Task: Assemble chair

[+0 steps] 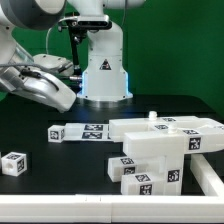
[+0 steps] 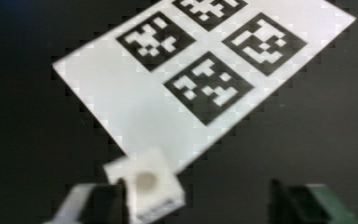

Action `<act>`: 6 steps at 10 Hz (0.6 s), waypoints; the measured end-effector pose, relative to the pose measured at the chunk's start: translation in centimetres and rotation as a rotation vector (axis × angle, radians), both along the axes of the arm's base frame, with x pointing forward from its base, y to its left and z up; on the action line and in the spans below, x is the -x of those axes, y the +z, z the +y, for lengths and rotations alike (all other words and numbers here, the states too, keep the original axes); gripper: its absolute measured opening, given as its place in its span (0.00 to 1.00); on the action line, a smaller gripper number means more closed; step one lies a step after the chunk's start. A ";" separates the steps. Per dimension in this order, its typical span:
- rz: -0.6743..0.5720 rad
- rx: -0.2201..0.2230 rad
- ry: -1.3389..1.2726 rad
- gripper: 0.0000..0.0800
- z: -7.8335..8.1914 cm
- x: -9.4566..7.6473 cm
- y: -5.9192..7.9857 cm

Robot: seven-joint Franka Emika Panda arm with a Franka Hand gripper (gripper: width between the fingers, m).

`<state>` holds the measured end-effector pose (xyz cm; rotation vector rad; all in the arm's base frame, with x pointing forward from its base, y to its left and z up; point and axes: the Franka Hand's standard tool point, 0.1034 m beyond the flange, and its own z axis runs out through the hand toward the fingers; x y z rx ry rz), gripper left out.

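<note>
Across the right half of the exterior view, on the black counter [image 1: 60,185], sits the partly built chair [image 1: 160,150]. It is one cluster of white blocky parts with black-and-white tags, with a long flat part across its top and a short peg [image 1: 152,116] standing up from that part. Two loose pieces can be told for certain. One tagged cube [image 1: 13,162] lies alone at the lower left, well apart from the cluster. One small block [image 1: 57,131] lies left of centre, just beside the left end of the marker board [image 1: 90,131], which from this low angle reads as a thin tagged strip. A long white frame runs along the whole bottom edge and up the right side. The single robot arm [image 1: 40,75] fills the upper left. Its tip is blurred there, so that view does not tell how the fingers stand. The wrist view supplies this: two dark fingers [image 2: 314,200] stand slightly apart and clamp nothing. The small block [image 2: 144,185], with a round hole in its face, is close to one finger and well clear of the other. That view alone shows the marker board [image 2: 123,105] from above, with four tags in a two-by-two square and the block near its corner. The chair and the cube show only in the exterior view.
</note>
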<state>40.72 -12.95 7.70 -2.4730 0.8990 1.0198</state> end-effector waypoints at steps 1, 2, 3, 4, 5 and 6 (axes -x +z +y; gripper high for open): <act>-0.080 -0.055 0.099 0.70 0.3 -1.2 0.1; -0.110 -0.071 0.133 0.70 0.3 -1.4 0.0; -0.107 -0.068 0.127 0.79 0.3 -1.3 0.0; -0.107 -0.068 0.127 0.79 0.3 -1.3 -0.1; -0.106 -0.068 0.127 0.81 0.3 -1.3 -0.1; -0.093 -0.079 0.134 0.81 0.2 -1.1 -0.1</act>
